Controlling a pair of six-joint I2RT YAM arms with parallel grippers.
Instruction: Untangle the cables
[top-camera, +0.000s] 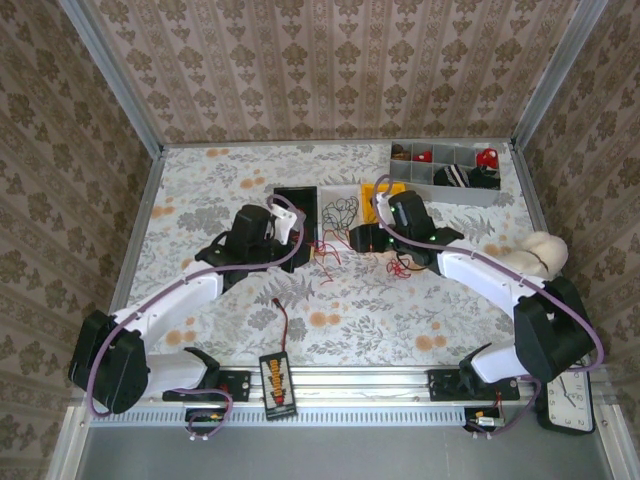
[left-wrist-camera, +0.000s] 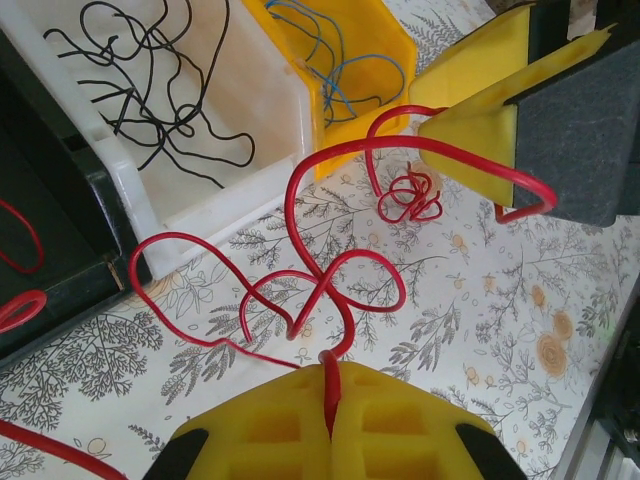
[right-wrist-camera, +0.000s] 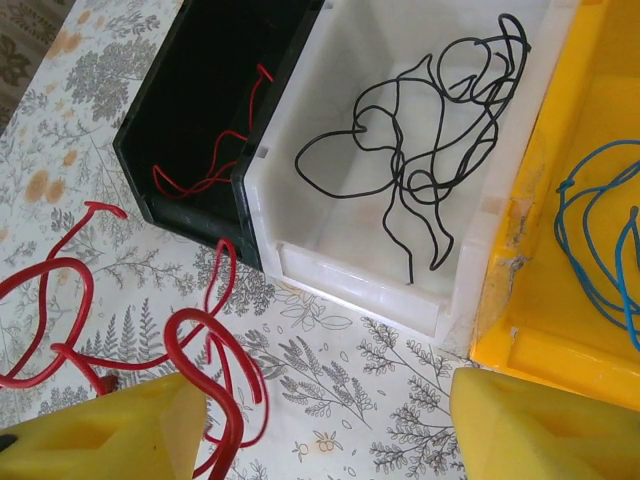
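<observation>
A: How is the left gripper (left-wrist-camera: 330, 380)?
B: Closed. Its yellow fingers (left-wrist-camera: 400, 425) press together on a red cable (left-wrist-camera: 322, 290) (one thin strand).
A: And the right gripper (right-wrist-camera: 328, 390)?
B: Open, fingers wide apart. The left arm (top-camera: 175, 300) and right arm (top-camera: 480, 270) bend inward; the right gripper sits ahead-right of the left gripper.

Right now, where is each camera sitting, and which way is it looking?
Top camera: high behind, looking down at the table; left arm and right arm show.
Left wrist camera: looks past the shut left pincer at the red cable it grips.
Right wrist camera: looks past the open right pincer at the white bin.
Both wrist views share the white bin.
</observation>
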